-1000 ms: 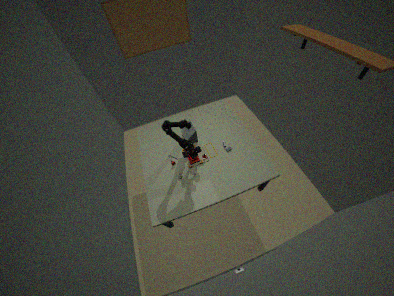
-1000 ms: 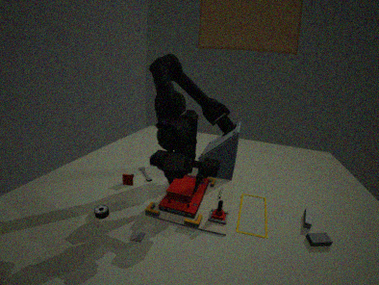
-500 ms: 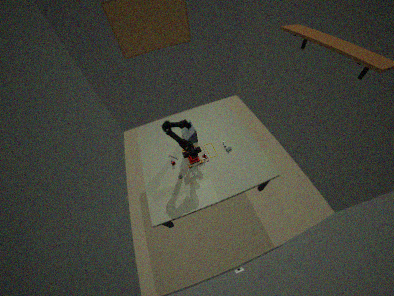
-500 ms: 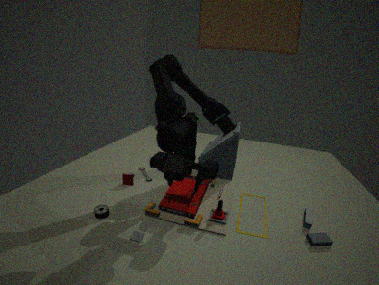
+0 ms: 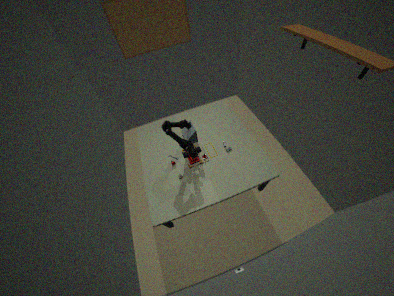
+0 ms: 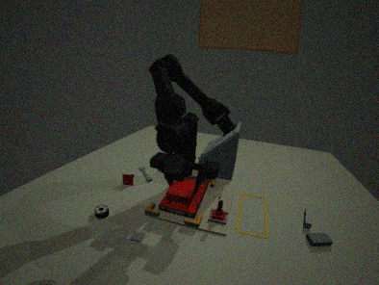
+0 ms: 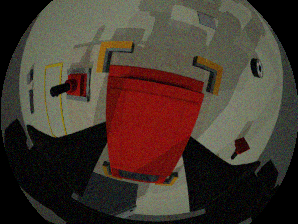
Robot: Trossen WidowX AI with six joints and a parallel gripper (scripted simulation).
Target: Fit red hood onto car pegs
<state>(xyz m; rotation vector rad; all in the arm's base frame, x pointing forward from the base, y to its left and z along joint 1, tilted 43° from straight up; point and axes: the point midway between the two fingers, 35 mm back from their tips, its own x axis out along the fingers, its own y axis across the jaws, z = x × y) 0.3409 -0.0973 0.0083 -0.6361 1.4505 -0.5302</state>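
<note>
The red hood (image 5: 194, 160) (image 6: 183, 189) (image 7: 155, 117) is directly over the car chassis (image 6: 178, 211), roof up and roughly lined up with it. My gripper (image 6: 185, 187) (image 7: 147, 132) points down and is shut on the hood, one black finger on each long side. The chassis stands between the jig's orange corner brackets (image 6: 193, 221) (image 7: 212, 71). The hood covers the engine block, the pegs and the holes. I cannot tell whether the pegs are in the holes or whether the hood lies fully flat.
A small red block with a black lever (image 6: 219, 215) (image 7: 77, 85) stands close beside the jig. A yellow outline (image 6: 239, 214) lies beyond it, then grey pieces (image 6: 319, 240). On the other side are a wheel (image 6: 101, 211) (image 7: 257, 68), a red piece (image 6: 128, 179) (image 7: 242, 146) and a wrench (image 6: 145, 174). A grey panel (image 6: 223, 156) stands behind.
</note>
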